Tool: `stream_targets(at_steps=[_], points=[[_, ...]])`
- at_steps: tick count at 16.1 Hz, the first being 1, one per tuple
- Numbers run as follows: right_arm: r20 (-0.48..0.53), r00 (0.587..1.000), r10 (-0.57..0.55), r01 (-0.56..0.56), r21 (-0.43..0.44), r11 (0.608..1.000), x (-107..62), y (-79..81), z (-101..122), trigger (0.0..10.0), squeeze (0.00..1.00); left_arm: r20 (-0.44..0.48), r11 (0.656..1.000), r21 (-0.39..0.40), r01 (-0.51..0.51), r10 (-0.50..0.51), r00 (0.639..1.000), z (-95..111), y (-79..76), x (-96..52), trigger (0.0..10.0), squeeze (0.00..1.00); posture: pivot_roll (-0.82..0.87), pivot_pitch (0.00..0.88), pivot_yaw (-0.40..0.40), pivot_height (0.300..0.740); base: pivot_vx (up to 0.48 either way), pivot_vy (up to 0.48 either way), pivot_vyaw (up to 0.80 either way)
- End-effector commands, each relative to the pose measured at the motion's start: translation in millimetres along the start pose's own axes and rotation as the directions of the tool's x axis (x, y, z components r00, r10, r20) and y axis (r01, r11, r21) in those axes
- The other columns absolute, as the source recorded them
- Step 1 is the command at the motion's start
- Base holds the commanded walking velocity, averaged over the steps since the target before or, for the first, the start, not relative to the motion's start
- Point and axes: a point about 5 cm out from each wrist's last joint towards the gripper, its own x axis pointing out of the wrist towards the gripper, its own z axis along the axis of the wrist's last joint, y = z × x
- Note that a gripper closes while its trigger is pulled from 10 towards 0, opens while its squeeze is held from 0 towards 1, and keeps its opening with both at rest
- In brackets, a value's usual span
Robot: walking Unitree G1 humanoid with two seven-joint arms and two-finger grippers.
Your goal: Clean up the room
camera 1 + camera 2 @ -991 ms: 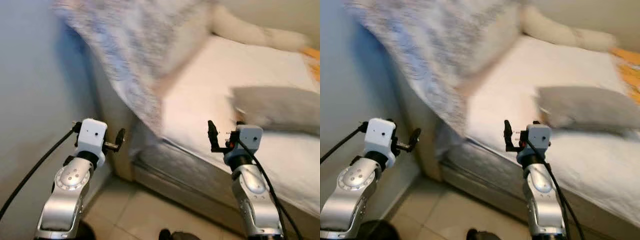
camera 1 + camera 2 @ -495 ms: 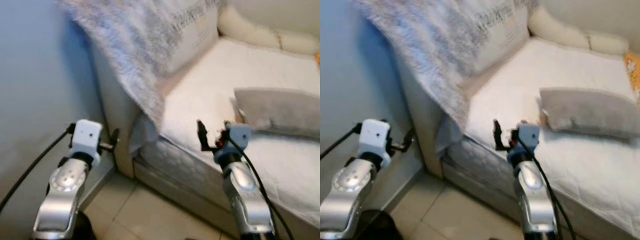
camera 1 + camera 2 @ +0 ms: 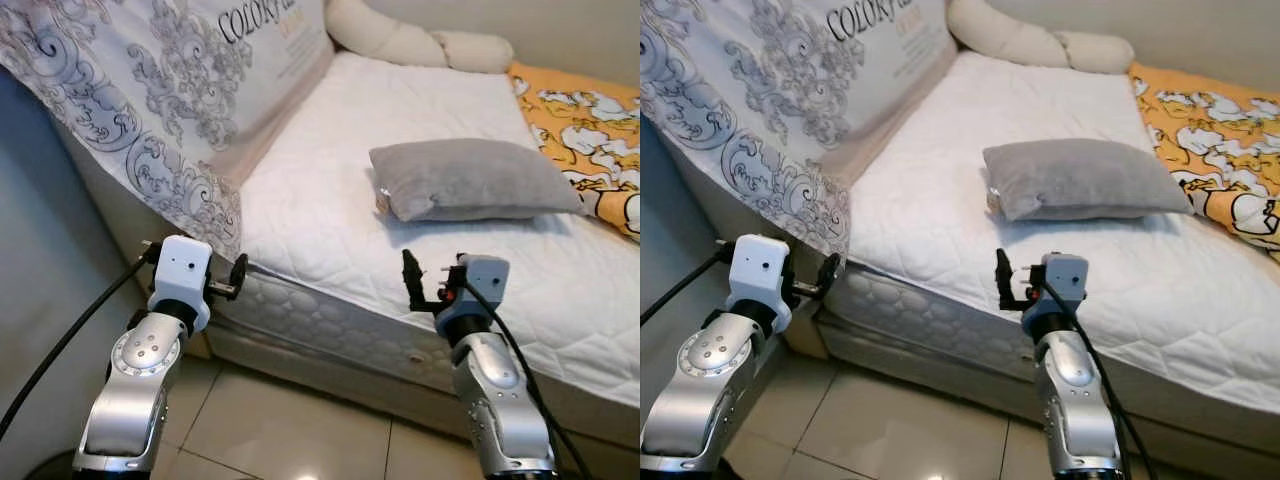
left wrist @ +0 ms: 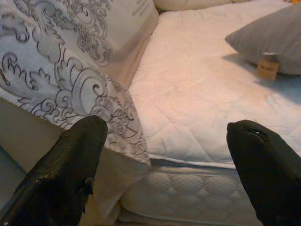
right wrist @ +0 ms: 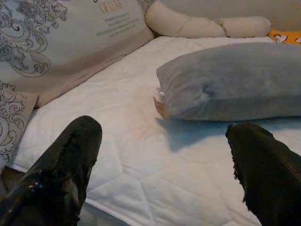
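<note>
A bed with a bare white quilted mattress (image 3: 320, 200) stands in front of me. A grey pillow (image 3: 470, 180) with a small tag lies across its middle. A grey-and-white scroll-patterned cover (image 3: 150, 90) drapes over the bed's left end and hangs past the corner. An orange printed blanket (image 3: 590, 110) lies at the right. My left gripper (image 3: 238, 275) is open and held by the draped corner, with nothing between its fingers (image 4: 70, 165). My right gripper (image 3: 425, 285) is open too, level with the mattress's near edge and just short of the pillow (image 5: 235, 82).
A cream bolster cushion (image 3: 390, 35) lies along the far end of the bed. A pale wall (image 3: 40, 290) rises close on my left. Beige floor tiles (image 3: 290, 430) run along the bed's quilted side (image 3: 330, 325).
The camera has swung so the bed sits more centrally, and the blur has cleared. The orange blanket has come into view. Both arms keep the same raised pose with open fingers.
</note>
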Motion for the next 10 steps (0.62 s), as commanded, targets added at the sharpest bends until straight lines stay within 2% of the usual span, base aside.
stream_targets(at_steps=[1, 3, 6, 10], points=[[0.015, 1.0, 0.002, -0.002, 0.002, 1.0, 1.2, 0.5, 5.1, 10.0, 0.0, 0.01, 1.0, -0.006, 0.016, -0.016, 1.0, 2.2, -2.0, -0.9, 10.0, 0.0, 0.01, 0.0, -0.043, 0.74, 0.0, 0.0, 0.0], [0.007, 1.0, 0.001, -0.001, 0.003, 1.0, 1.7, 0.7, 4.8, 10.0, 0.0, 0.015, 1.0, -0.012, 0.021, -0.02, 1.0, 3.4, -2.3, -0.8, 10.0, 0.0, 0.01, 0.0, -0.044, 0.74, 0.0, 0.0, 0.0], [0.0, 1.0, 0.009, -0.009, 0.003, 1.0, 3.6, 0.7, 5.7, 10.0, 0.0, 0.014, 1.0, -0.013, 0.021, -0.02, 1.0, 3.6, -1.4, -0.4, 10.0, 0.0, 0.01, 0.0, -0.044, 0.74, 0.246, 0.0, -0.74], [-0.009, 1.0, 0.028, -0.028, -0.011, 1.0, 5.8, 2.1, 6.4, 10.0, 0.0, 0.012, 1.0, -0.007, 0.01, -0.01, 1.0, 3.8, 3.5, 0.1, 10.0, 0.0, 0.01, 0.0, -0.044, 0.74, 0.263, 0.0, 0.0]])
